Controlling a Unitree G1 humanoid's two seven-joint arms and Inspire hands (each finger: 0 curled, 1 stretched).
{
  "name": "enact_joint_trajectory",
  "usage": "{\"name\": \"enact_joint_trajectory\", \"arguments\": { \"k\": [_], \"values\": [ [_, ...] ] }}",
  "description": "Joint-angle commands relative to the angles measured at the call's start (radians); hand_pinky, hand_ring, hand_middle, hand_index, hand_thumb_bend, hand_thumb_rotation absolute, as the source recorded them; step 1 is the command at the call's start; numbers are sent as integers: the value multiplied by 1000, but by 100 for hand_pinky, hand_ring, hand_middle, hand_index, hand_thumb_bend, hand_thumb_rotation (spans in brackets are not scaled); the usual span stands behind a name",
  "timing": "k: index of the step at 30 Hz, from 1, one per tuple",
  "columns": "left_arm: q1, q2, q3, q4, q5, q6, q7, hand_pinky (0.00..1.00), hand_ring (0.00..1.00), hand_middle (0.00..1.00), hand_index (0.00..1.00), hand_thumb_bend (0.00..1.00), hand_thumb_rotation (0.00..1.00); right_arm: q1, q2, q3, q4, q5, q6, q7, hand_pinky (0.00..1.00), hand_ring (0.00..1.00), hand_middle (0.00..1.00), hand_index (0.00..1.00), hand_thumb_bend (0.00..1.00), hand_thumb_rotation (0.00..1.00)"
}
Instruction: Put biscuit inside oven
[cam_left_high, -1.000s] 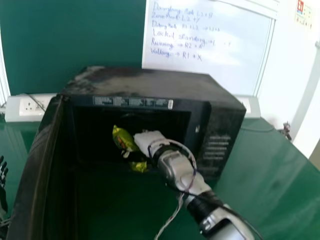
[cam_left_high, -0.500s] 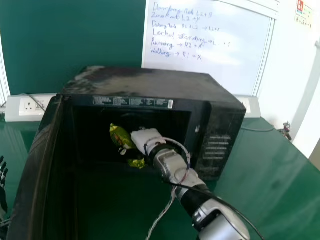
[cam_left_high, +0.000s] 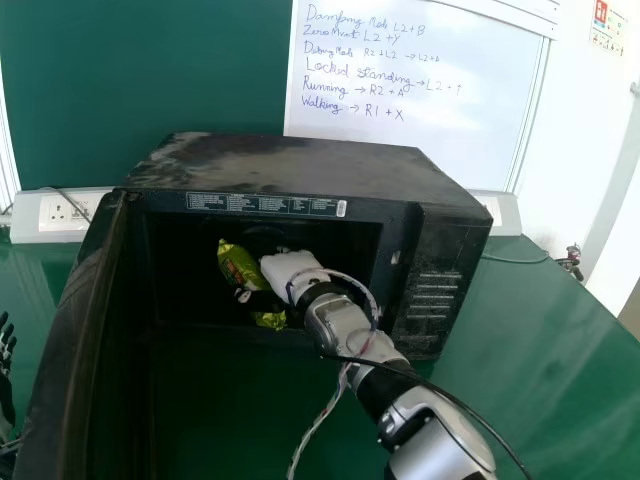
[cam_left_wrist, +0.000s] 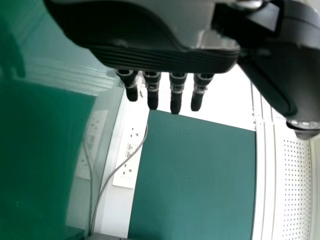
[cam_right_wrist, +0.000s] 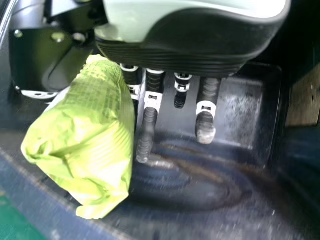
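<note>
a: so how far along was it?
b: most of the way, i'd say; the oven (cam_left_high: 310, 165) stood on the bench (cam_left_high: 540, 350) with its door (cam_left_high: 80, 320) wide open, and the biscuit packet (cam_left_high: 238, 265) was inside the opening, tilted, beside the right hand (cam_left_high: 290, 268).
a: let go of?
b: no; that hand looked to be pinching the packet between thumb and fingers, its other fingers fairly straight; i couldn't tell whether the packet bore on the oven floor (cam_right_wrist: 200, 187). release, backing out and perhaps shutting the door were left.
a: and the left hand (cam_left_wrist: 150, 57)?
b: off to the side, spread and holding nothing.
a: any writing?
b: a label strip (cam_left_high: 262, 205) above the opening; rows of handwriting on the whiteboard (cam_left_high: 420, 130); a printed notice (cam_left_high: 609, 25) on the wall.
</note>
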Motion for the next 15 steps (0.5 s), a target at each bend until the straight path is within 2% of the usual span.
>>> {"name": "enact_joint_trajectory", "arguments": {
  "k": [1,15],
  "values": [
    [-2,-6,0,1,1,-11,-5,85,91,93,97,100,78,-40,8,0,20,15,-9,-27,12,19,47,64,57,0],
    [4,-8,2,1,2,-18,-6,85,90,93,97,98,79,-82,27,11,89,23,-18,-35,9,15,47,68,57,0]
  ]
}}
